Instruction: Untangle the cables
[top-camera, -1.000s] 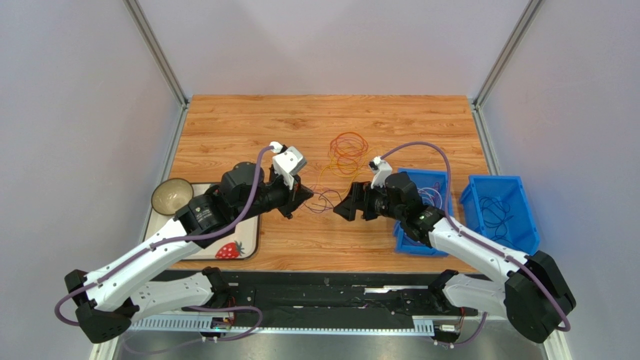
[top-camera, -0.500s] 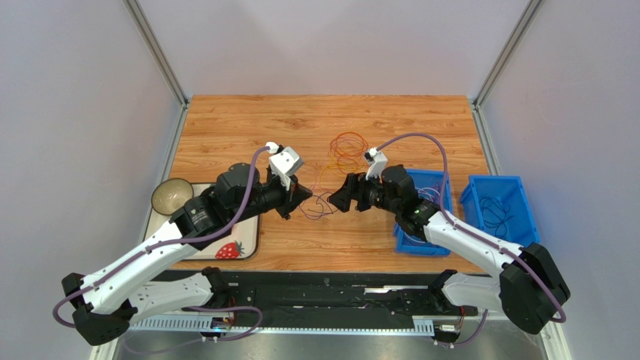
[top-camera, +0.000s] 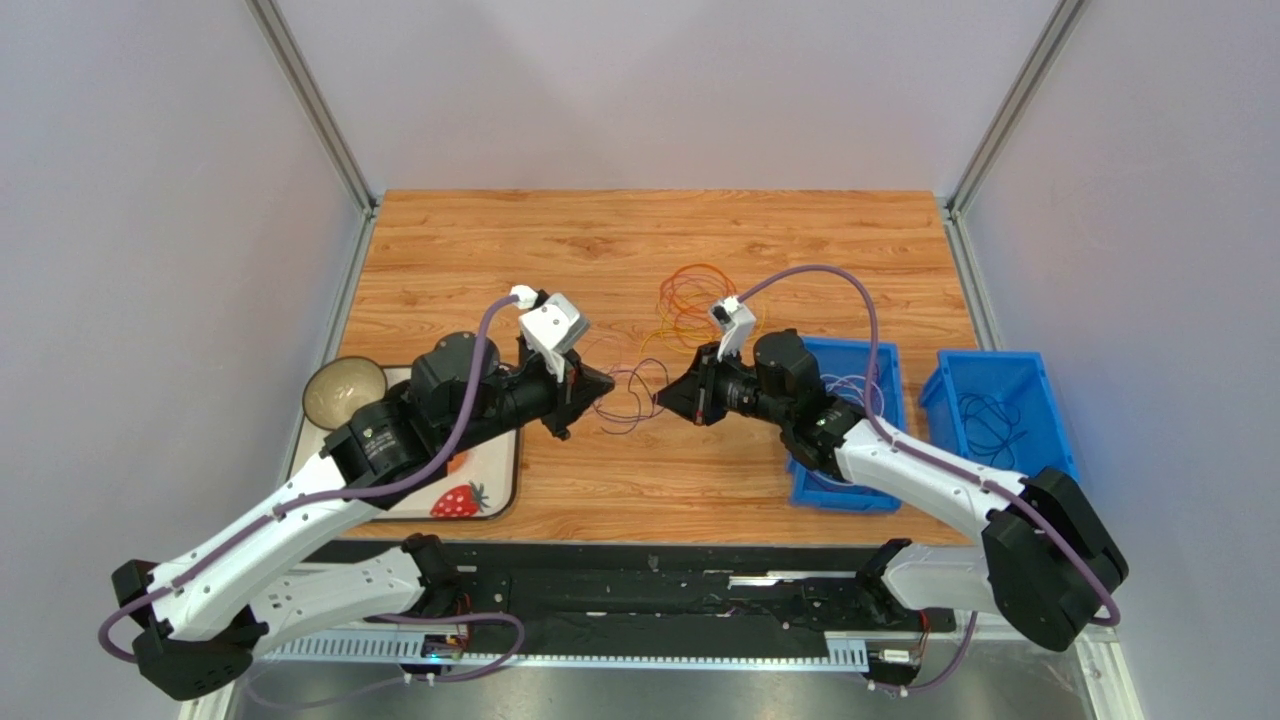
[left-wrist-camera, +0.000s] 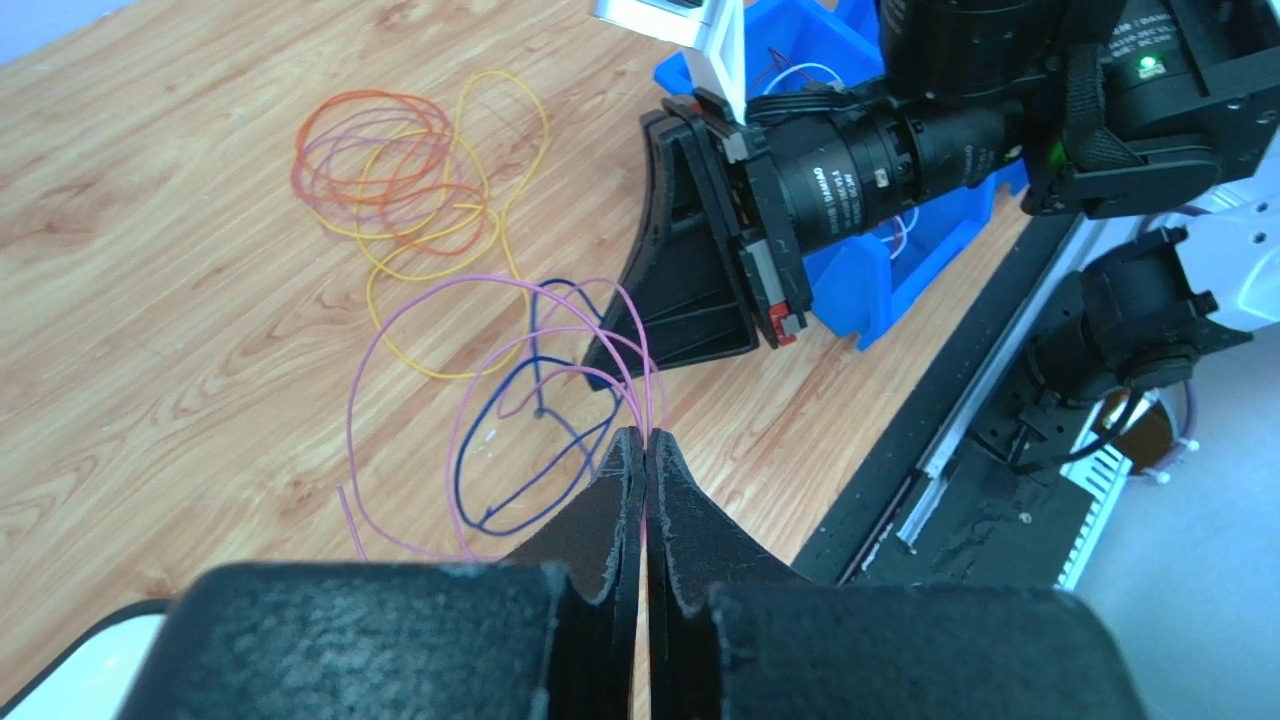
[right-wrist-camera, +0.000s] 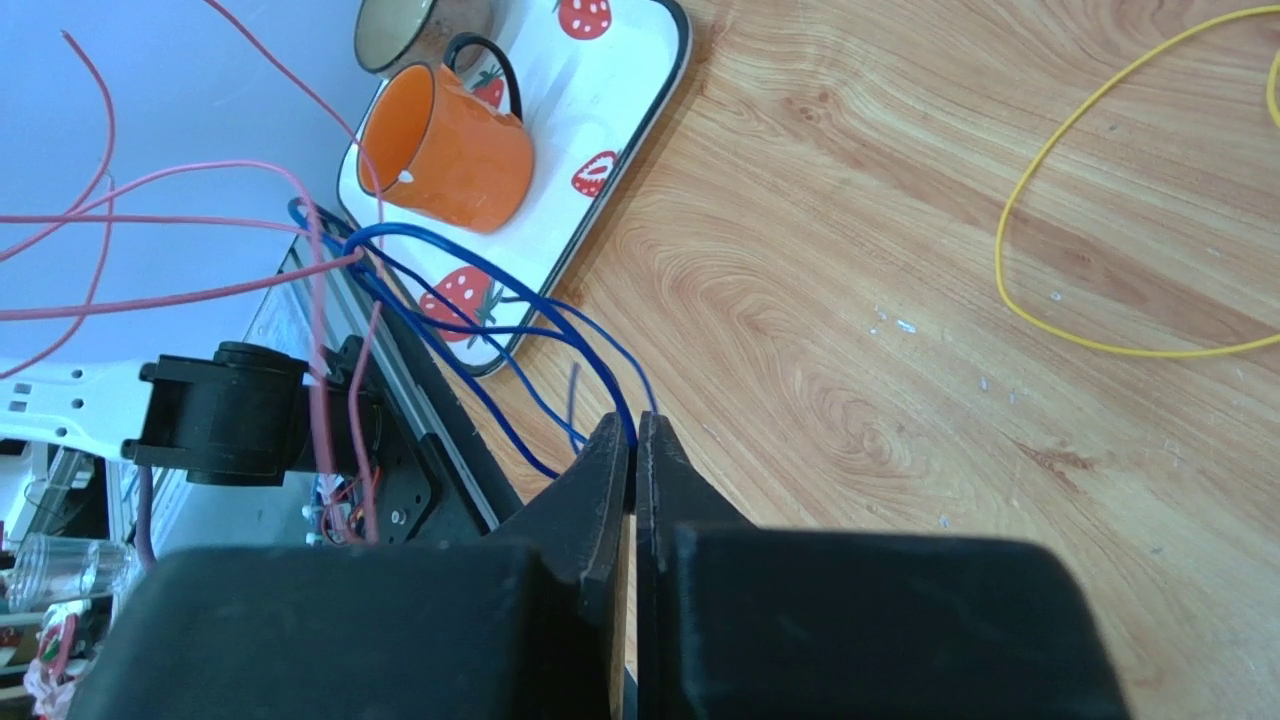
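Since the left claw (left-wrist-camera: 645, 444) is pinched shut on the pink cable (left-wrist-camera: 646, 390) and the right claw (right-wrist-camera: 633, 431) is clamped on the blue cable (right-wrist-camera: 624, 387), both held over mid-surface and seemingly interlooped, I'd pull apart slowly and level, watching for snags. Orange and yellow loops (left-wrist-camera: 388, 158) lie just behind on the surface; bins (top-camera: 842, 497) right and tray (top-camera: 504, 483) left limit travel.

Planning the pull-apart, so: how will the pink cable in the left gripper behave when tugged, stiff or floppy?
Probably springy rather than limp: the pink cable forms rounded loops instead of collapsing. Likely very light, being hair-thin beside the left gripper. It may drag the blue cable along, since their loops cross.
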